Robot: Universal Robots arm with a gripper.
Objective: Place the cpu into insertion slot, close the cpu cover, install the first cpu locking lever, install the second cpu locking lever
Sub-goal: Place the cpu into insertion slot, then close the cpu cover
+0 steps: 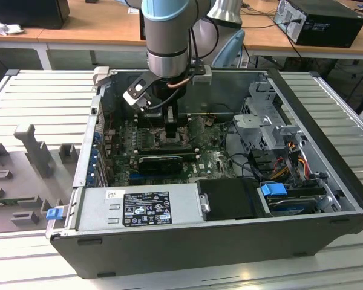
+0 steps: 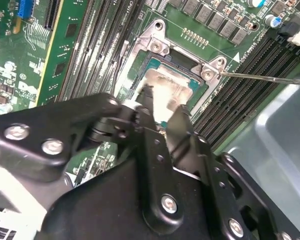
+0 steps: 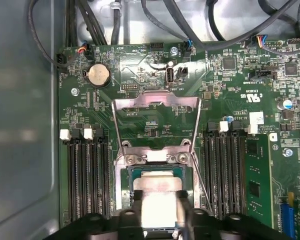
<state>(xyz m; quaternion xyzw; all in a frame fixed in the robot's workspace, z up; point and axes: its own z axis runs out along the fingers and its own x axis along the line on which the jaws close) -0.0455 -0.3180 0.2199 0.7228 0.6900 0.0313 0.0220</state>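
The cpu (image 3: 157, 197), a pale silver square chip, sits between my gripper's fingers directly at the insertion slot (image 3: 155, 171), whose teal inside and silvery rim show around it. My gripper (image 3: 160, 210) is still open, closing on the cpu's two opposite edges. In the second wrist view the cpu (image 2: 165, 90) lies level in the insertion slot (image 2: 157, 62) with my gripper (image 2: 163, 107) on it. The cpu cover (image 3: 155, 96) is swung open and lies back on the board beyond the slot. A thin locking lever (image 2: 265, 78) stands free beside the socket. In the exterior view my gripper (image 1: 171, 130) reaches down into the case.
Long black memory slots (image 3: 87, 175) flank the socket on both sides. The open computer case (image 1: 169, 241) has a power supply (image 1: 139, 205) at the front, drive cages (image 1: 272, 127) and cables on the exterior view's right. A grey fixture (image 1: 30, 151) stands on the table on the exterior view's left.
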